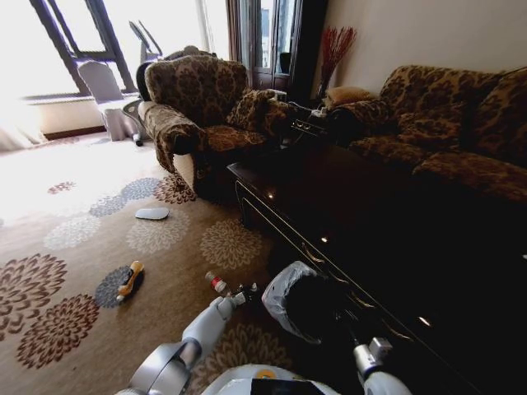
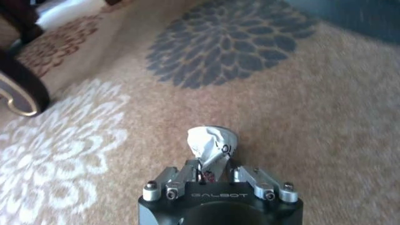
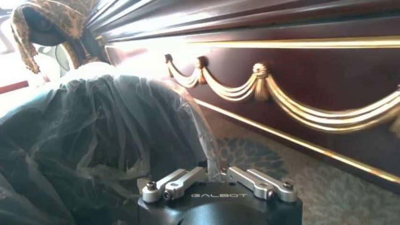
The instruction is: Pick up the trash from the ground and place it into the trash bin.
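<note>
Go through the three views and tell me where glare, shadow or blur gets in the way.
Head view: window glare washes out the far carpet; the dark table swallows detail beside the trash bin. Left wrist view: evenly lit, the carpet's far edges soft, the white wad in the left gripper sharp. Right wrist view: glare on the bin's plastic bag.

We cannot see the lower end of the pink-white wad (image 2: 211, 147) in the left wrist view, where it disappears between the fingers of the left gripper (image 2: 216, 174). In the right wrist view the trash bin (image 3: 93, 140) runs off the left and bottom edges, and its plastic lining hides the tips of the right gripper (image 3: 212, 176). In the head view's lower middle, the bin's inside is too dark to read.
</note>
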